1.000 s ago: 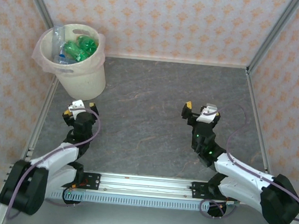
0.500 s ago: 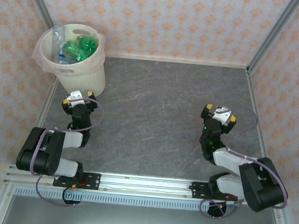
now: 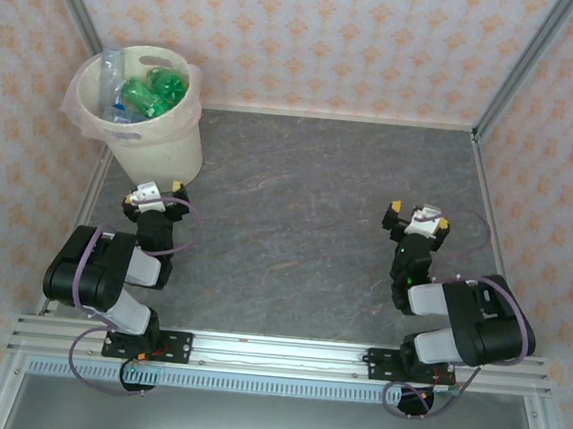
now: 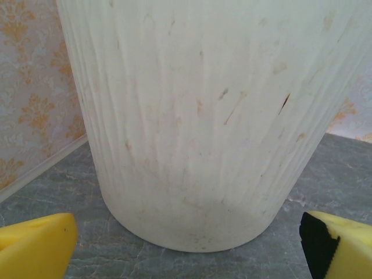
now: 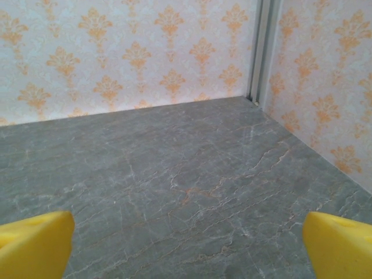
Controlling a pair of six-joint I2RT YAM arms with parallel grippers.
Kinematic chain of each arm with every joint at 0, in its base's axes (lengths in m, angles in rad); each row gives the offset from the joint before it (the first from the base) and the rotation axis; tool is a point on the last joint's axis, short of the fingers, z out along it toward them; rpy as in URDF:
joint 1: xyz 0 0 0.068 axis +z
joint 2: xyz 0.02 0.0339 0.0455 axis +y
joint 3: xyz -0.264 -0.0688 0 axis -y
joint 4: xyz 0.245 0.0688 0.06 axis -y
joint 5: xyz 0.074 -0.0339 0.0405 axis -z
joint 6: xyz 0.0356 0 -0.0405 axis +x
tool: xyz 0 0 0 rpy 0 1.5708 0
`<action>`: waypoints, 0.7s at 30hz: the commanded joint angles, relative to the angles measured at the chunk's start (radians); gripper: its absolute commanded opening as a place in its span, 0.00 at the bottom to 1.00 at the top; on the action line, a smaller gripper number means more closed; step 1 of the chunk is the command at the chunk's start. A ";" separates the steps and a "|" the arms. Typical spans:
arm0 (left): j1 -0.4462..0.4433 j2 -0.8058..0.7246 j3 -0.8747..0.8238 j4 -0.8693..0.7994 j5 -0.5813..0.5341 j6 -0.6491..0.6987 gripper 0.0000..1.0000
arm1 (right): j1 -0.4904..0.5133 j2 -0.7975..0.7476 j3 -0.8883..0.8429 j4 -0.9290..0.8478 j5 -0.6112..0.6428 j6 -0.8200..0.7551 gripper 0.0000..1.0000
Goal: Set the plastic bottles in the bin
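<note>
The plastic bottles [image 3: 149,92] lie heaped in the bin [image 3: 162,148], our left gripper [image 3: 158,189] and right gripper [image 3: 419,216] both gape wide and empty, so we judge only parking remains.

Arms: left arm [image 3: 95,280] and right arm [image 3: 472,326], bulky black joint housings with white shell sections.
Cables: a thin lilac cable [image 3: 187,228] loops along each arm.
Left tool [image 3: 154,192]: black body, white top plate, yellow fingertips [image 4: 35,247], one with a black inner face.
Right tool [image 3: 418,215]: same black body and white plate, plain yellow fingertips [image 5: 35,244].
Bases: black mounting blocks [image 3: 145,344].
</note>
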 commanded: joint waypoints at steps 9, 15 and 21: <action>-0.004 0.002 0.031 -0.008 0.053 0.030 0.99 | -0.127 0.110 0.032 0.090 -0.196 0.083 1.00; -0.005 0.003 0.031 -0.007 0.057 0.033 0.99 | -0.132 0.092 0.050 0.023 -0.185 0.099 1.00; -0.005 0.003 0.031 -0.007 0.056 0.033 0.99 | -0.132 0.094 0.048 0.034 -0.185 0.098 1.00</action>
